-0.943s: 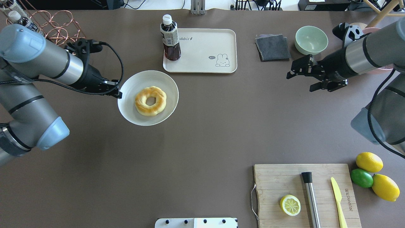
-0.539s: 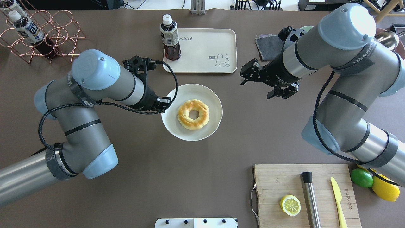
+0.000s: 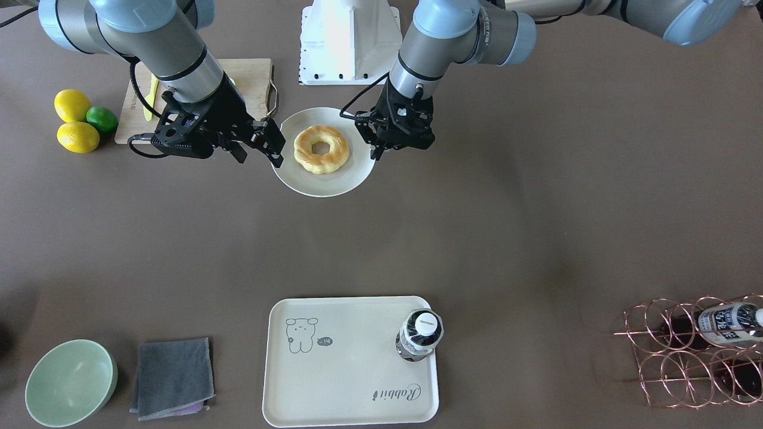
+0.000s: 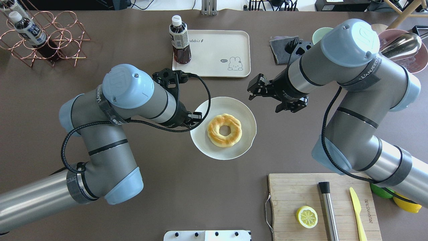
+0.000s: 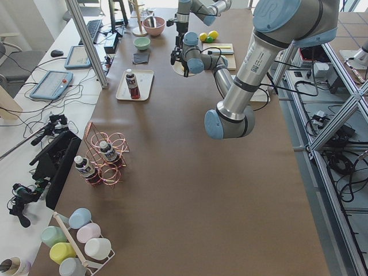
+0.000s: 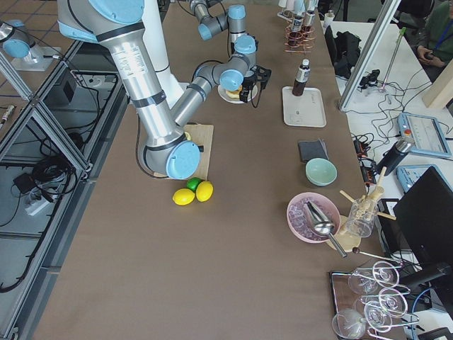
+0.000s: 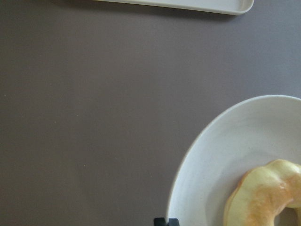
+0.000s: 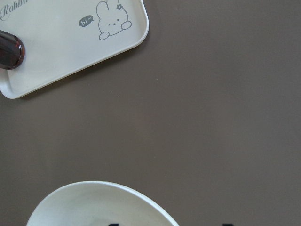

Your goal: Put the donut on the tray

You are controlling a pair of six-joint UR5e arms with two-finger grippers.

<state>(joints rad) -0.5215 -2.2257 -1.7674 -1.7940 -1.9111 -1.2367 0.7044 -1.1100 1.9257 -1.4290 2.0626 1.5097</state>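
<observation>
The donut (image 4: 224, 130) lies on a round white plate (image 4: 242, 110) near the table's middle. My left gripper (image 4: 195, 119) is shut on the plate's left rim; its fingertip shows at that rim in the left wrist view (image 7: 165, 221). The plate is lifted. My right gripper (image 4: 264, 99) is open and empty, just off the plate's far right rim. The cream tray (image 4: 214, 50) with the rabbit drawing lies beyond the plate, and it also shows in the right wrist view (image 8: 70, 47). The front view shows the donut (image 3: 322, 149) between both grippers.
A dark drink bottle (image 4: 180, 40) stands on the tray's left corner. A wooden cutting board (image 4: 294, 187) at the near right holds a half lemon (image 4: 307, 216), a steel rod and a yellow knife. A grey cloth (image 4: 279, 47), green bowl (image 3: 70, 381) and copper rack (image 4: 43, 36) line the far side.
My left gripper has carried the plate with the donut to the right and nearer to the robot. My right arm has swung left, bringing its open gripper to the plate's rim.
</observation>
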